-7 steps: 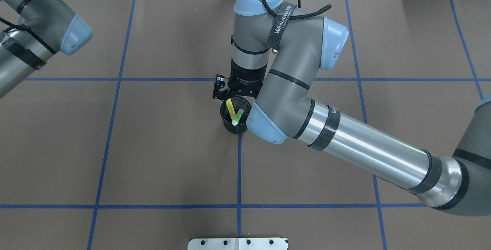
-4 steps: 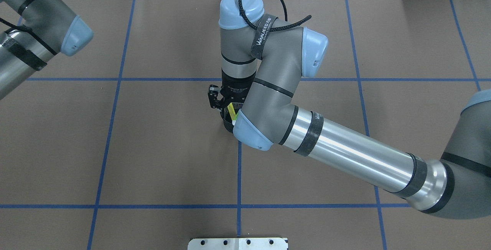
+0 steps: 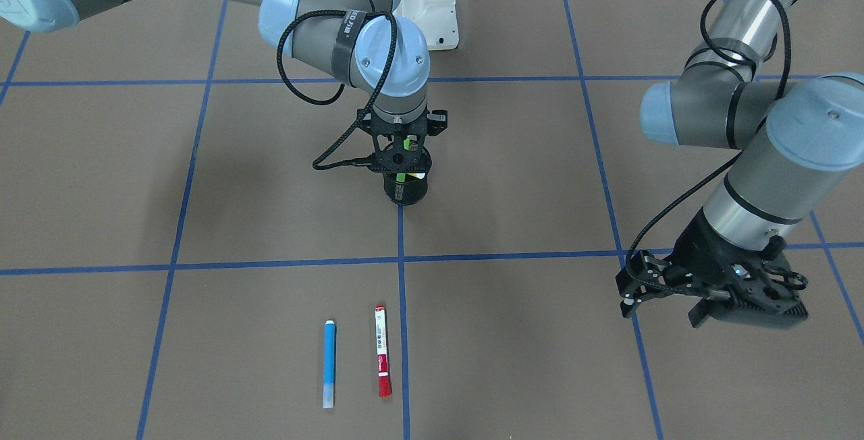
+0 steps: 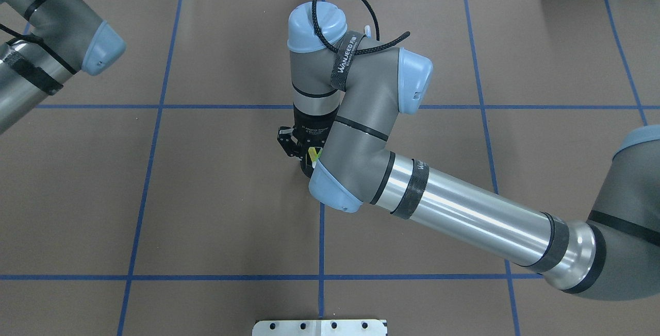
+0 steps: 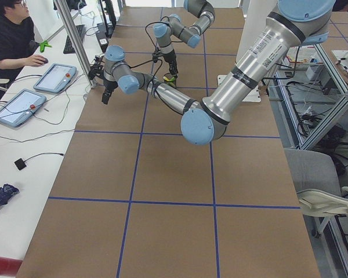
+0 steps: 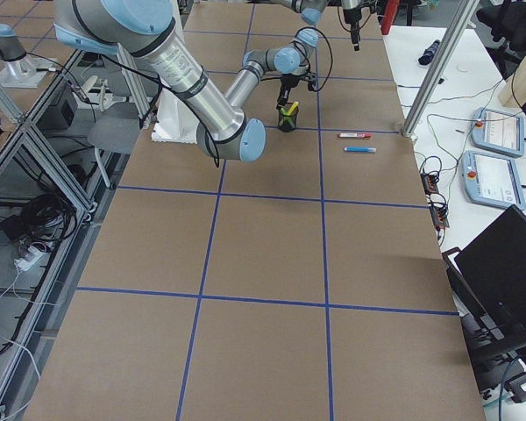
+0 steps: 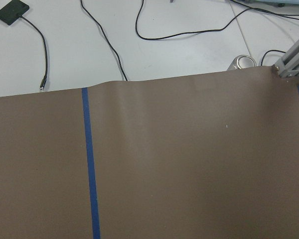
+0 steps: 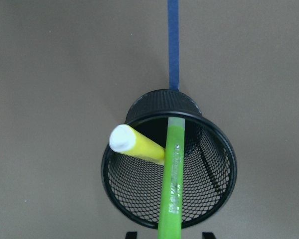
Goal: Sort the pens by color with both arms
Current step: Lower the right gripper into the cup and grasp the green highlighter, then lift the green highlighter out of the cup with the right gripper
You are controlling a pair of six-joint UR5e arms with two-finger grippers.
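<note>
We find the green pen [image 8: 172, 184] and the yellow pen [image 8: 139, 147] leaning in the black mesh cup [image 8: 219, 149], crossing near its rim. The right gripper [image 8: 169, 234] hangs right over the cup, its fingers [image 8: 131, 234] spread wider than the green pen between them. The blue pen [image 3: 329, 362] and red-ended white pen [image 3: 382, 352] lie side by side on the table [image 3: 202, 190], well apart from the cup. The left gripper [image 3: 628, 293] hovers off to the side, fingers parted, holding nothing.

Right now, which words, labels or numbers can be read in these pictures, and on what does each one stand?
"WANJEED": on the black strap around the right arm.
Print on the green pen: too small to read.
Label on the red pen: blurred.
Sticker on the left arm: too small to read.
</note>
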